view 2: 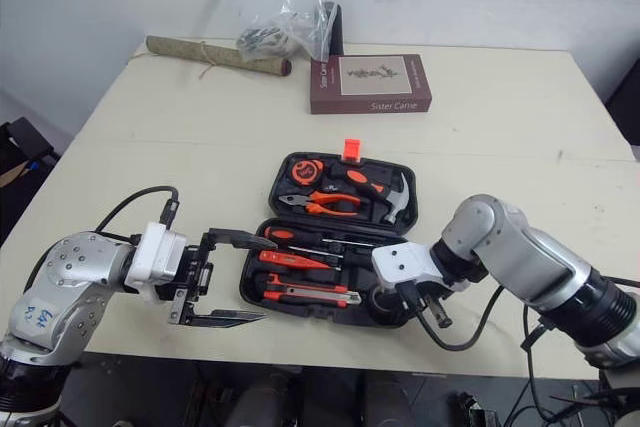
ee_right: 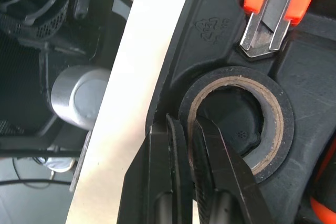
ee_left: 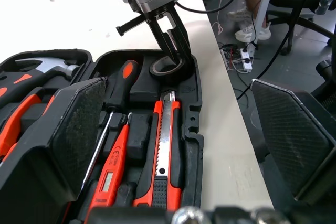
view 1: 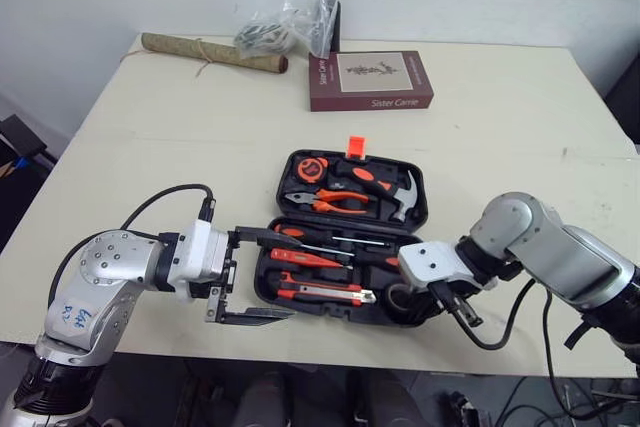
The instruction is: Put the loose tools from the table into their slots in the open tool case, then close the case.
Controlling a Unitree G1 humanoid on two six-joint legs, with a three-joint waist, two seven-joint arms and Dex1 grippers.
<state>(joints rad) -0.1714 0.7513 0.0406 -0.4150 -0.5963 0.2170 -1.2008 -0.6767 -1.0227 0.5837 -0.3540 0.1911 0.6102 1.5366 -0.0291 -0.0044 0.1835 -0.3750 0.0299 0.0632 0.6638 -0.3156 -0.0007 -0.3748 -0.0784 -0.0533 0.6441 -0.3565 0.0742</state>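
The black tool case [view 1: 262,287] lies open near the table's front edge. Its lid holds a hammer [view 1: 405,192], pliers [view 1: 330,202] and a tape measure [view 1: 313,167]. Its base holds screwdrivers [view 1: 320,239] and an orange utility knife [view 1: 325,294]. A black tape roll [ee_right: 273,108] sits in the round slot at the base's front right corner. My right gripper [ee_right: 184,121] is shut on the roll's wall, one finger inside the ring and one outside. My left gripper [view 1: 285,275] stands open at the base's left end, one finger over the case and the other past the table's front edge.
A maroon book [view 1: 372,80], a rolled mat [view 1: 212,52] and a plastic bag [view 1: 290,22] lie along the table's far side. An orange latch [view 1: 356,145] sticks up from the lid's far edge. A person's legs [ee_left: 252,3] and a chair are off the table's front edge.
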